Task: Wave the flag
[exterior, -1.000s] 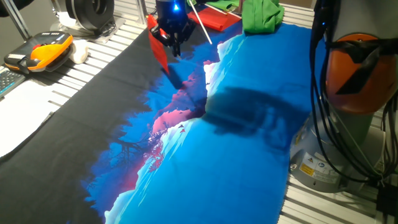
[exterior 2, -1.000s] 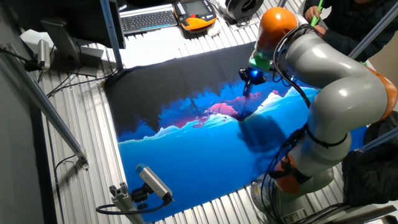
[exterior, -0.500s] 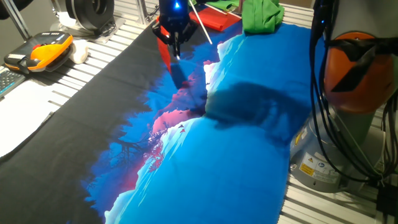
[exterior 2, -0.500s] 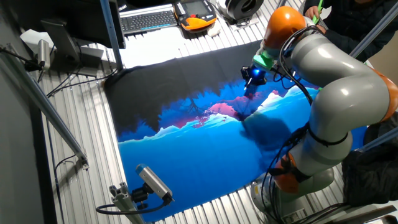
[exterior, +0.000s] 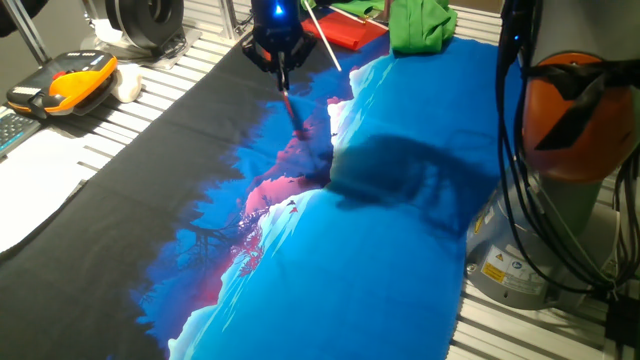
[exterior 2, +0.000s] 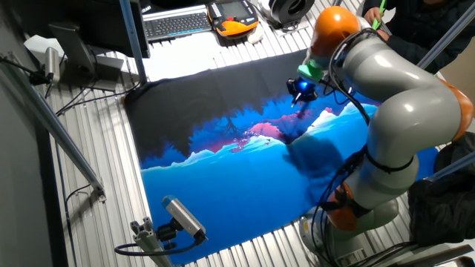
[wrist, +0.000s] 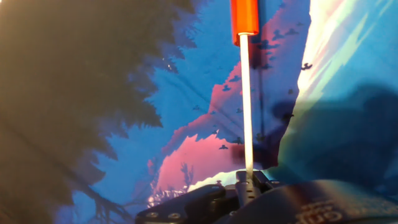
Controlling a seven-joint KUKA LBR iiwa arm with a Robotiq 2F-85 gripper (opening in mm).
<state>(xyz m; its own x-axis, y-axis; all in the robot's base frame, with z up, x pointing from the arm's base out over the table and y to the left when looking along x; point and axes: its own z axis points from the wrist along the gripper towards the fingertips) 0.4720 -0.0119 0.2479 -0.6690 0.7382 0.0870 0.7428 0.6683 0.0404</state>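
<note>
Here the gripper (wrist: 247,186) is clamped on the flag (wrist: 244,22) by its white stick. It hangs above the printed cloth (exterior: 380,250) near the table's far edge

a large printed cloth (exterior: 380,250) covers the table, black along one side, bright blue on the other, with a pink and white mountain scene between. past its far end a bright green cloth (exterior: 420,25) sits beside a flat red cloth (exterior: 350,28). on the slatted table (exterior: 150,95) near the black edge lie an orange and black handheld pendant (exterior: 65,85) and a white sheet of paper (exterior: 30,200). a keyboard (exterior 2: 177,24) lies beyond the cloth. a small camera (exterior 2: 182,216) stands on a mount at the near edge
</note>
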